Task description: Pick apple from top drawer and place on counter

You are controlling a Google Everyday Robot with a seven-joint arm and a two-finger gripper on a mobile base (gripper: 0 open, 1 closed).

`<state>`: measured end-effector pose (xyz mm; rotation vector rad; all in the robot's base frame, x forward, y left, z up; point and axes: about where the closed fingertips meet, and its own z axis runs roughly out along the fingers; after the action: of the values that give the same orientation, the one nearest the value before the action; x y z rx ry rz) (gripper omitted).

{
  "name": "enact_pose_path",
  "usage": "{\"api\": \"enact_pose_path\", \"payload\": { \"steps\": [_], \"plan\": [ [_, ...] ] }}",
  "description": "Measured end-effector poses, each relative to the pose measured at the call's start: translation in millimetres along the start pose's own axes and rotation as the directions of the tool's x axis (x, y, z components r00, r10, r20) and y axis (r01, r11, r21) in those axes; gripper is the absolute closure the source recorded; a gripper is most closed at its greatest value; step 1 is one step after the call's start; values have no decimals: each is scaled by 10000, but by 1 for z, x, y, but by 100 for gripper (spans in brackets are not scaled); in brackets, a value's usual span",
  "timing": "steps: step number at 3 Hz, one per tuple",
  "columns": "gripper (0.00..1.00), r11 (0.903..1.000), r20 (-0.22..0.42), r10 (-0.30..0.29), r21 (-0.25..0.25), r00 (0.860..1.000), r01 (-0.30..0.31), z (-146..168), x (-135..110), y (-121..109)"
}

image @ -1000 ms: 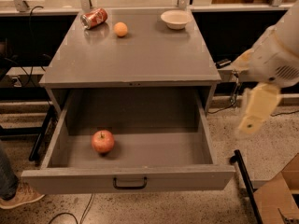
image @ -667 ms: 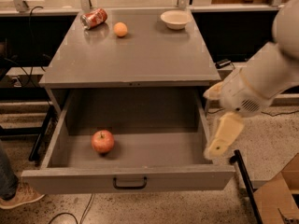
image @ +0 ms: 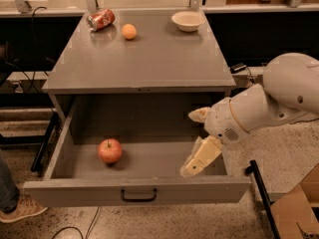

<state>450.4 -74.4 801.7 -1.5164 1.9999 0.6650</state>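
Observation:
The red apple (image: 109, 151) lies on the floor of the open top drawer (image: 134, 190), in its left half. The drawer is pulled fully out, with its black handle (image: 138, 196) at the front centre. My gripper (image: 189, 143) is over the right part of the drawer, about a third of the drawer's width to the right of the apple. Its cream fingers (image: 200, 156) point left and down and stand apart, with nothing between them. The grey counter (image: 149, 59) is the cabinet top above the drawer.
On the counter's far edge are a tipped red can (image: 100, 20), a small orange fruit (image: 129, 31) and a white bowl (image: 187, 20). A cardboard box (image: 299, 208) and a black bar (image: 259, 188) stand at the lower right. A person's shoe (image: 20, 208) is at the lower left.
My arm has swung left and down from beside the cabinet's right side. The gripper is now over the drawer's right part. The apple has not moved.

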Motion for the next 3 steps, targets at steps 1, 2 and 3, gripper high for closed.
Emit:
{"api": "enact_pose_path", "payload": {
  "steps": [1,2,3],
  "plan": [
    [0,10000,-39,-15,21,10000,15,-1,1,0],
    [0,9996,496,-276,-26,9984,277,27,-6,-18],
    [0,9994,1072,-311,163,9938,295,73,-11,-41]
  ]
}}
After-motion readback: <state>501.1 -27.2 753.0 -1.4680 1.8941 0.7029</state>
